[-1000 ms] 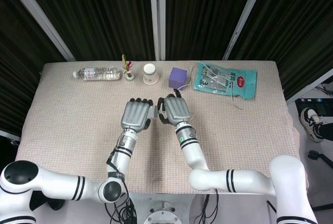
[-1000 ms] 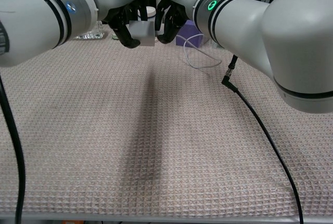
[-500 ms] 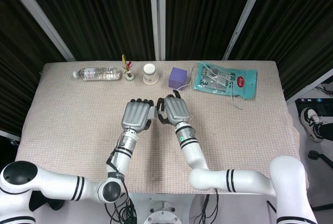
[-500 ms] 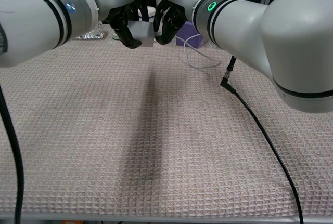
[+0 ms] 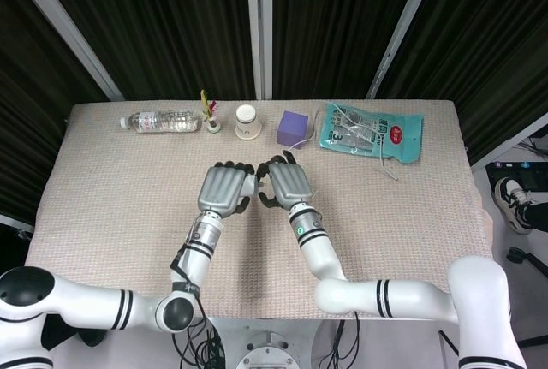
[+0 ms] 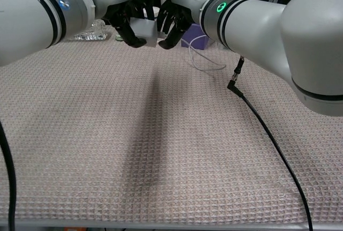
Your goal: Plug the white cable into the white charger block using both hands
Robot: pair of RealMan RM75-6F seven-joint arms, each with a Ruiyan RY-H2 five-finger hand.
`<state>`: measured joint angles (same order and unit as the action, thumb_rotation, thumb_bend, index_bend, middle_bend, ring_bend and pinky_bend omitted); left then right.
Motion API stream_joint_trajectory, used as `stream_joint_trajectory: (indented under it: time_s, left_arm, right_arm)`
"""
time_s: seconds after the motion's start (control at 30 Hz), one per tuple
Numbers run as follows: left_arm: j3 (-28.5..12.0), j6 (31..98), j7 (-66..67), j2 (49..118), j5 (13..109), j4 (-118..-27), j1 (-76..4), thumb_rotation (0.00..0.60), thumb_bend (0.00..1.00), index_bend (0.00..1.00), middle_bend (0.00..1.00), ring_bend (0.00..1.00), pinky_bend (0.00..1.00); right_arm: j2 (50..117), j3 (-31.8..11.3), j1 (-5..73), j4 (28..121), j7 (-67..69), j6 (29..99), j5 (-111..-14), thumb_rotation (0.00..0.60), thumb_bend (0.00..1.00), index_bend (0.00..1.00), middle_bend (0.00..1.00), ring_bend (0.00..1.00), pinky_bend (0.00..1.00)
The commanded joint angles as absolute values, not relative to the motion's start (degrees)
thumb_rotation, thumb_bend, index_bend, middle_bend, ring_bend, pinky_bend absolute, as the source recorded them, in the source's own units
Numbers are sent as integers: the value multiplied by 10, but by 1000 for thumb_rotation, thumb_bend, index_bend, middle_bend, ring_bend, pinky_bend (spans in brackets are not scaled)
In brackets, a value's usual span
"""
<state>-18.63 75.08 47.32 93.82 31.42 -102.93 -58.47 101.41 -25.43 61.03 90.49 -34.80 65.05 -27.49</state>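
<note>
The white charger block [image 6: 146,28] is held above the table, gripped by my left hand [image 6: 124,23] from the left side. My right hand [image 6: 172,17] is pressed up against the block's right side, fingers curled over the joint. The thin white cable [image 6: 199,66] loops over the mat below and behind the right hand and runs up toward it; its plug end is hidden in the fingers. From the head view, the left hand [image 5: 224,190] and right hand [image 5: 289,183] meet knuckles-up at mid-table, with only a sliver of the block [image 5: 255,183] showing between them.
Along the back edge of the table [image 5: 111,198] stand a lying water bottle [image 5: 160,120], a paper cup [image 5: 247,122], a purple box [image 5: 294,127] and a teal bag [image 5: 371,132]. A black cable [image 6: 268,134] crosses the mat at my right.
The right hand has closed the small gap and now touches the block's right side. Both hands sit at about the same height in the chest view.
</note>
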Motion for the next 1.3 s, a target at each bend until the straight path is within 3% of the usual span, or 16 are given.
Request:
stream_joint_trajectory:
  time_s: [0.03,0.33,0.57,0.83,1.1,1.3]
  left_arm:
    - [-180,741,462,931,320,-1026,-577,600,338,475,450,274,321]
    - [-137,679,409,911,343,-979,-546,600,337,453,416,232,288]
    - [-107,613,390,911,333,-915,-537,600,336,409,360,166,195]
    - [-97,581,370,916,333,-875,-531,600,336,248,221,63,131]
    - [-88,604,329,873,400,-917,-499,600,336,172,168,20,90]
    - [-58,705,244,777,538,-978,-413,600,311,172,168,15,85]
  right_arm:
    - [1001,-247,603,918,-353,654,-273,600,216,7,235,81,0]
    - [919,-211,559,987,-363,681,-304,600,175,0,179,48,0]
    - [839,-184,509,1041,-341,695,-348,600,182,0,171,47,0]
    - [767,-157,454,1081,-294,703,-404,600,180,0,167,47,0]
    - [707,-132,396,1099,-241,718,-467,600,180,0,167,47,0]
    - [625,-88,322,1119,-163,731,-558,600,230,0,175,47,0]
